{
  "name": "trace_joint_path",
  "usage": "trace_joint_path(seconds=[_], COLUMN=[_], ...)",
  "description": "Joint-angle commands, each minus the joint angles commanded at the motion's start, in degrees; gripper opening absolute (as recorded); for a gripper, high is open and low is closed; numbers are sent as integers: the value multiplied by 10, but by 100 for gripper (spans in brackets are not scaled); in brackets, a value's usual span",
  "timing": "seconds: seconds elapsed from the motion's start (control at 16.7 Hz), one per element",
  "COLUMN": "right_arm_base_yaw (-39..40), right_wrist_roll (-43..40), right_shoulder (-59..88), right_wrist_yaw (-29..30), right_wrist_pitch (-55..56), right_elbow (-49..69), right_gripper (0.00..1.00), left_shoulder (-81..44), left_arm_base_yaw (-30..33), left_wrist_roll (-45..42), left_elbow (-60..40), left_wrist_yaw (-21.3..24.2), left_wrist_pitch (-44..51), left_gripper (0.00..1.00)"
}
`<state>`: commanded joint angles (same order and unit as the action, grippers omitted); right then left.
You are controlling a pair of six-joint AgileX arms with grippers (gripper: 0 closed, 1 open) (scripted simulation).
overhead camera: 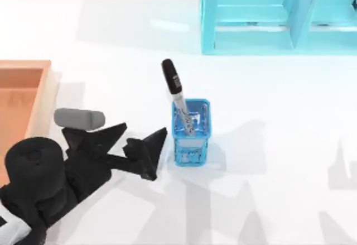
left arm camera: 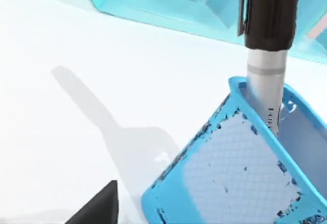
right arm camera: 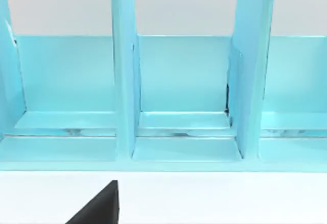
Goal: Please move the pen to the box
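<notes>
The pen [overhead camera: 177, 97] stands tilted in the blue cup [overhead camera: 191, 133], mid-desk. The left claw [overhead camera: 146, 154], released, sits just left of the cup; the box [overhead camera: 42, 97] lies far left.

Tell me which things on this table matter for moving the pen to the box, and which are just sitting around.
Part of the job:
- pen, standing in the blue cup
- box, at the table's left edge
- left claw, open, just left of the cup

Just there:
- blue cup, only holding the pen
- cyan shelf unit, at the back
</notes>
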<state>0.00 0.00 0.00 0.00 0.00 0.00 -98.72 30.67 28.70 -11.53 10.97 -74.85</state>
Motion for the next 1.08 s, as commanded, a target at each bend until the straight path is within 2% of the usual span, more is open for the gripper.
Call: trace_joint_path(seconds=[0.18,0.54,1.08], right_arm_base_yaw=[0,0,0], right_wrist_roll=[0,0,0], right_shoulder=[0,0,0], right_wrist_yaw=[0,0,0], right_wrist_pitch=[0,0,0], right_elbow=[0,0,0], right_gripper=[100,100,100], left_shoulder=[-35,-40,-177], left_arm_base_yaw=[13,12,44], left_wrist_roll=[13,13,20], left_elbow=[-9,-16,-199], left_wrist_yaw=[5,4,-23], left_wrist_pitch=[-33,-31,13], left_gripper=[100,100,100])
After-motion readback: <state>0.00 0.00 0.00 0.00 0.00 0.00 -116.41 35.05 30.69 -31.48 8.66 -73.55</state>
